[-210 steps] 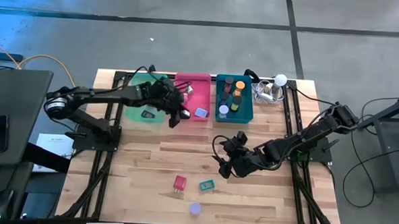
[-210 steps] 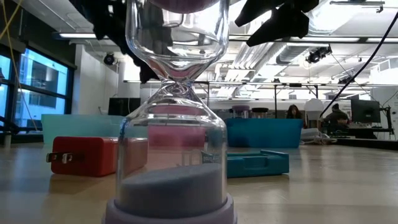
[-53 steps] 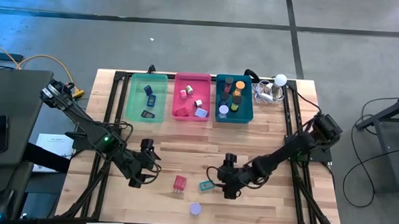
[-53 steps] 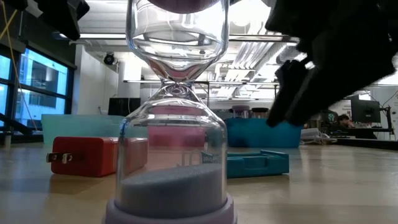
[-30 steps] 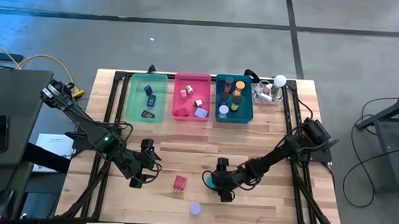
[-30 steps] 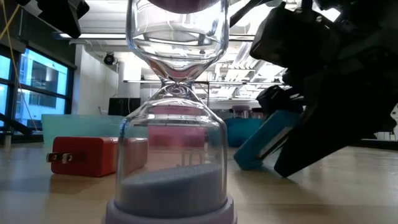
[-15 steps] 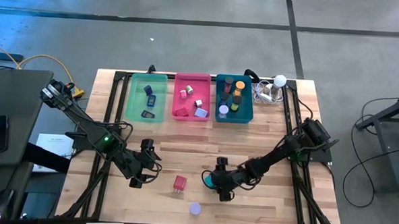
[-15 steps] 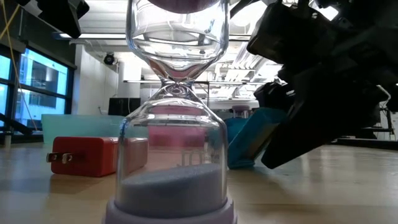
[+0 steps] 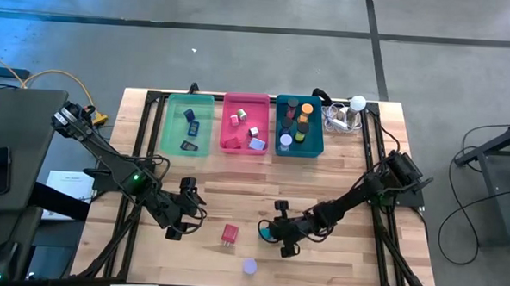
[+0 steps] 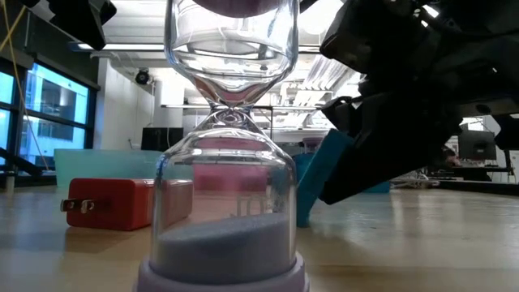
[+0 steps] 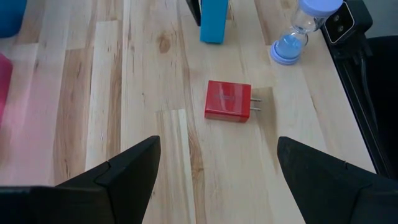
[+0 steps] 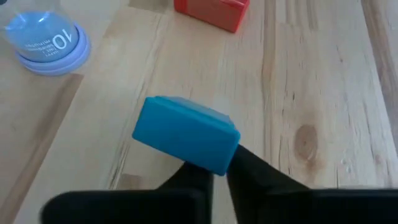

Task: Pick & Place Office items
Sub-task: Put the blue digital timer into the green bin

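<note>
The tall clear glass hourglass with a lavender base (image 10: 229, 162) is running off the low view's top edge and at most just touching the edge of the teal rectangular block (image 10: 316, 174), whose far side is disappearing behind the right arm's dark fingers (image 10: 389, 158).

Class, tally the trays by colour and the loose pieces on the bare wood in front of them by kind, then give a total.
Green tray: 1
Pink tray: 1
Teal tray: 1
Red plug block: 1
Teal block, tilted in the right gripper: 1
Hourglass: 1
Total: 6
</note>
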You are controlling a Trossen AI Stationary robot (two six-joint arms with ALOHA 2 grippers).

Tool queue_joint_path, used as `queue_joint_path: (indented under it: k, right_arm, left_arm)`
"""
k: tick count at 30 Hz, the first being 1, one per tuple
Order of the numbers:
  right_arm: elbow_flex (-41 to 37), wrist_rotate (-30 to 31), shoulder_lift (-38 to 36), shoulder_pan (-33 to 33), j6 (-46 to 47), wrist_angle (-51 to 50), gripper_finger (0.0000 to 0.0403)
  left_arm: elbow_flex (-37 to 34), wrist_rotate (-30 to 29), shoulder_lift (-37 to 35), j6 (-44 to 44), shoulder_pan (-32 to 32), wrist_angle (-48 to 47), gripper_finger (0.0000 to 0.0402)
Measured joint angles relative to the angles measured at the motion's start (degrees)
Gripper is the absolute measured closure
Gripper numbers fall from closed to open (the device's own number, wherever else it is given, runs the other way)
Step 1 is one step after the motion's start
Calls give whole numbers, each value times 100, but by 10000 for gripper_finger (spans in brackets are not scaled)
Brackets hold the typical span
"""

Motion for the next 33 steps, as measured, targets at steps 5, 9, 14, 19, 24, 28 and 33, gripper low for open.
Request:
queue_joint_path:
  k: [5,9,14,19,24,28,33]
  right_arm:
    - [0,-10,0,2,2,1,396]
    - [0,-33,0,2,4,42,392]
    - [0,-30,0,1,164,26,389]
    - [0,5,-117,-5,843,-320,388]
    - [5,-45,-304,-66,1525,-254,348]
    - [7,-198,-496,-133,2132,-267,276]
    - [225,-783,-595,-316,2989,-303,169]
  left_arm:
    - [0,0,0,0,0,0,86]
    - [0,0,0,0,0,0,86]
    - [0,0,0,1,0,0,86]
    - [0,0,0,0,0,0,86]
    - [0,0,0,0,0,-4,86]
    - [0,13,0,2,-2,-81,86]
    - [0,146,-140,4,10,-486,86]
